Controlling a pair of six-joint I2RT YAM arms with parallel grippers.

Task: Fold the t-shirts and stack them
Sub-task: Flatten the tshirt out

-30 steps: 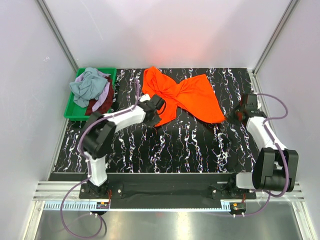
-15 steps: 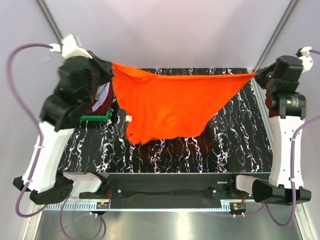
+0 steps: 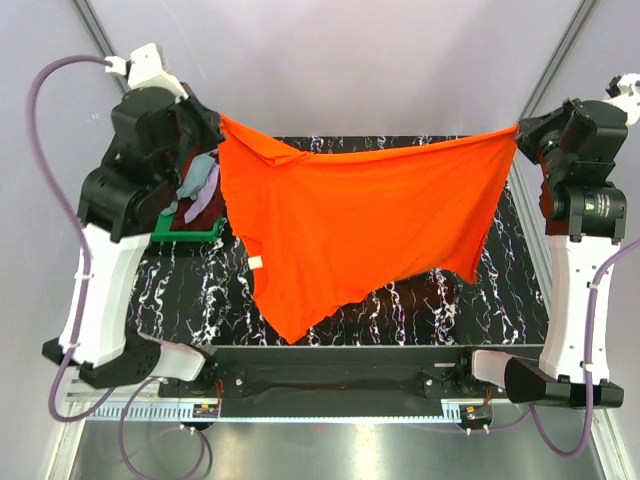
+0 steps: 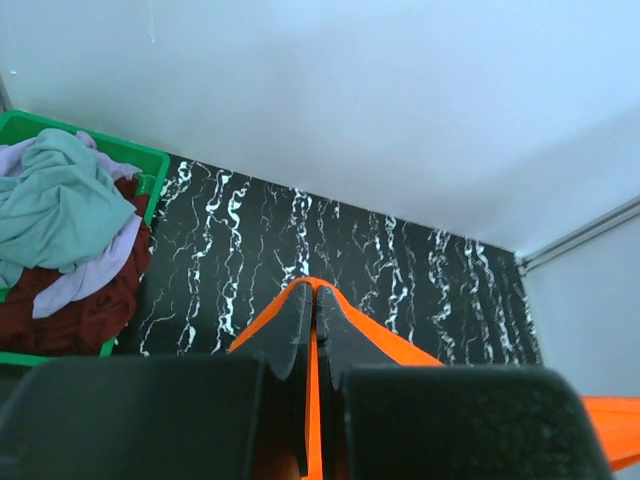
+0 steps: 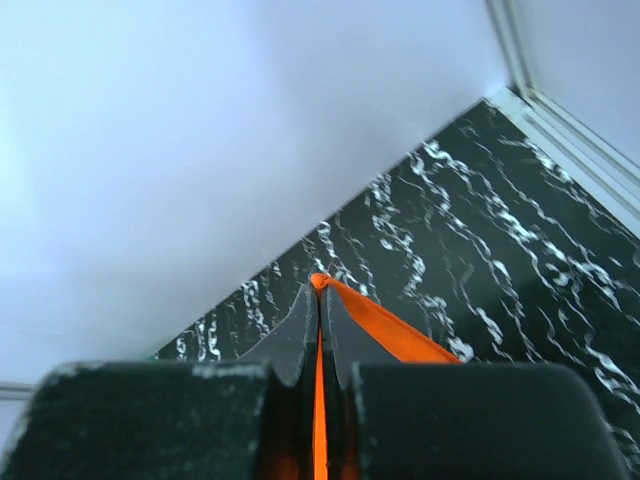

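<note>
High above the marbled table (image 3: 200, 290), the orange-red t-shirt (image 3: 350, 240) is held stretched in the air, one corner clamped by the fingers of the left gripper (image 3: 216, 124), another by those of the right gripper (image 3: 520, 132). Spreading is judged to be in hand; next, the cloth must be lowered flat onto the table, wrinkles avoided, before folding.

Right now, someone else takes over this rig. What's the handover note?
Left gripper: fingers shut on one top corner of the orange-red t-shirt.
Right gripper: shut on the opposite corner.
The shirt hangs spread between the two raised arms, above the table.
The grey-blue t-shirt, lilac t-shirt and dark red t-shirt lie crumpled in the green bin.
Done: nothing folded or stacked.
Left: lay the held shirt flat, fold it, then do the others.
</note>
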